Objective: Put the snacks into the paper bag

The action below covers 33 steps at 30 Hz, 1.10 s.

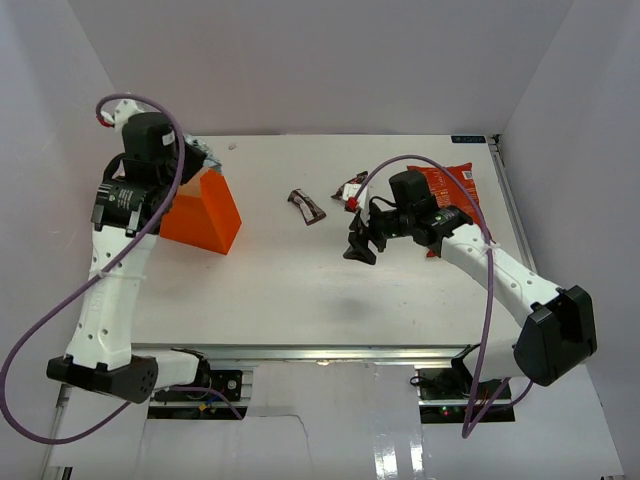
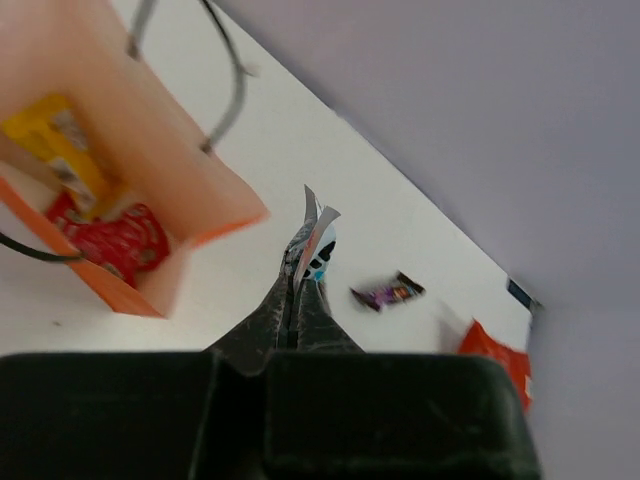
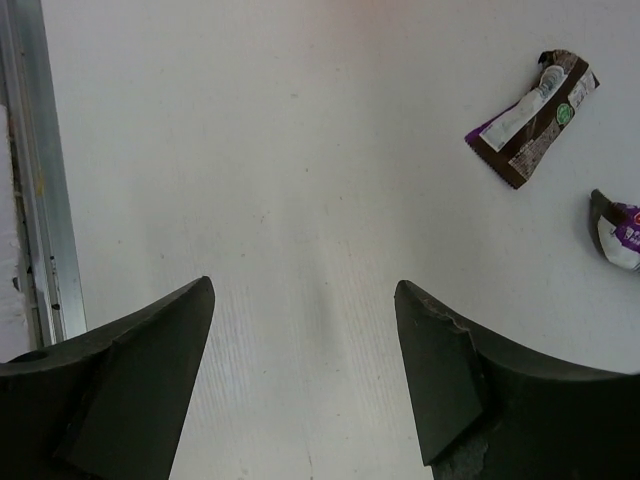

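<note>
Up close, the left end effector (image 2: 294, 286) is clamped fully shut on a silver-blue wrapper (image 2: 315, 238), a thin crinkled piece with white and blue print that sticks up from between the fingertips. Just up and to the left of those fingertips stands the paper bag (image 2: 150, 130), boxy and bright orange outside, pale peach inside, with thin black cord handles; the wrapper is beside its open mouth, not inside. Within the bag lie a yellow wrapper (image 2: 50, 140) against the far wall and a pink-red wrapper (image 2: 110, 240) nearer the bottom. Over on the other side, the right end effector (image 3: 305, 290) stands wide open with nothing between its fingers, hanging above bare white tabletop (image 3: 300, 150). Ahead of it and to the right lies a dark brown wrapper (image 3: 530, 118) with a white patch and a small green mark, flat and apart from the fingers. A purple wrapper (image 3: 620, 232) shows at the right edge, cut off. Behind this end effector, in the overhead view, the large red-orange crisp packet (image 1: 452, 183) lies flat, partly hidden by the arm.
</note>
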Tool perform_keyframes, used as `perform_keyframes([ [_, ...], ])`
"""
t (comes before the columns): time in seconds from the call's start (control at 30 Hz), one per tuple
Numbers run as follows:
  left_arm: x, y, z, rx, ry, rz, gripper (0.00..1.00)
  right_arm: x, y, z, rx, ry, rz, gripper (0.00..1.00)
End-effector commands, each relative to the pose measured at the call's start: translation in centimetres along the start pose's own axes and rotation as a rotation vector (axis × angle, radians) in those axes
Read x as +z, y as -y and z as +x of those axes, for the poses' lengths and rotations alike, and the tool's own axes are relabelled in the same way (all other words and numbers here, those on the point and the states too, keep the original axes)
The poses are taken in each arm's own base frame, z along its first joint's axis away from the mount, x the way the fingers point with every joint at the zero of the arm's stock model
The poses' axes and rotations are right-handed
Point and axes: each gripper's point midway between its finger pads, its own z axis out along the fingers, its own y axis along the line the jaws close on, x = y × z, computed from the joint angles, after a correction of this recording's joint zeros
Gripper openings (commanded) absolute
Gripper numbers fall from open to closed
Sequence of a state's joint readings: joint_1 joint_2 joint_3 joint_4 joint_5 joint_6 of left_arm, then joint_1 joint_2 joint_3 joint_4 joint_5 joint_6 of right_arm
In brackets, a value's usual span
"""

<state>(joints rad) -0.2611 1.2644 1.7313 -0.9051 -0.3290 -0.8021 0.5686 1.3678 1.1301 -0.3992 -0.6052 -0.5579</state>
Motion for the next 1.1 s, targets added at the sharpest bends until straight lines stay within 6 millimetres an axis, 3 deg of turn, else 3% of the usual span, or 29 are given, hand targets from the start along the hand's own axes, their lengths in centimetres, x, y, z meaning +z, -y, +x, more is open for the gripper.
perform_keyframes([
  [0.0,1.7,-5.1,-1.6,0.092,0.004,-0.191,0.00,0.0,0.7,0.4,0.022,-0.010,0.038,0.79],
  [0.13,3.4,-6.3,-3.3,0.093,0.022,-0.249,0.00,0.4,2.1,0.7,0.063,-0.028,0.074,0.79],
  [0.4,6.5,-8.2,-3.4,0.123,0.007,-0.321,0.02,1.7,3.7,0.9,0.108,-0.036,0.096,0.79],
  [0.5,6.6,-8.4,-3.5,0.122,0.009,-0.323,0.28,2.3,5.6,1.2,0.174,-0.068,0.164,0.79],
  [0.53,6.4,-8.3,-3.6,0.120,0.012,-0.316,0.43,2.3,6.7,1.5,0.198,-0.088,0.217,0.79],
  [0.57,6.4,-7.9,-3.8,0.117,0.022,-0.296,0.50,2.8,8.0,1.6,0.232,-0.099,0.254,0.79],
  [0.63,5.7,-7.0,-4.3,0.113,0.037,-0.247,0.70,3.2,11.6,2.0,0.371,-0.123,0.419,0.78],
  [0.7,4.6,-5.8,-4.5,0.103,0.040,-0.182,0.79,2.9,14.2,2.9,0.534,-0.136,0.561,0.78],
  [0.73,4.2,-5.2,-4.7,0.101,0.044,-0.151,0.85,3.9,15.2,4.2,0.588,-0.167,0.584,0.78],
  [0.77,3.8,-4.6,-4.7,0.103,0.044,-0.114,0.87,3.8,16.6,3.0,0.617,-0.136,0.617,0.78],
  [0.8,3.3,-3.4,-4.1,0.111,0.014,-0.034,0.89,3.7,17.7,3.5,0.654,-0.141,0.640,0.79],
  [0.83,1.6,-1.6,-5.2,0.110,0.065,0.061,0.91,4.9,18.2,5.4,0.723,-0.183,0.635,0.79],
  [0.87,0.7,-0.7,-5.2,0.116,0.073,0.126,0.94,5.1,18.9,5.6,0.755,-0.182,0.642,0.78],
  [0.9,0.5,-0.1,-3.1,0.138,0.011,0.214,0.96,4.7,20.9,4.6,0.784,-0.140,0.659,0.79],
  [0.93,-1.9,1.4,-4.1,0.141,0.074,0.312,0.98,5.8,21.6,6.2,0.844,-0.155,0.662,0.78],
  [0.97,-2.8,1.8,-3.8,0.144,0.075,0.361,0.98,5.9,22.5,6.2,0.851,-0.143,0.674,0.78],
  [1.0,-2.8,1.8,-1.8,0.144,0.020,0.416,0.98,5.7,23.6,5.9,0.848,-0.123,0.694,0.78],
  [1.07,-5.2,2.5,-1.4,0.126,0.040,0.505,0.98,6.8,24.4,7.2,0.887,-0.127,0.686,0.78],
])
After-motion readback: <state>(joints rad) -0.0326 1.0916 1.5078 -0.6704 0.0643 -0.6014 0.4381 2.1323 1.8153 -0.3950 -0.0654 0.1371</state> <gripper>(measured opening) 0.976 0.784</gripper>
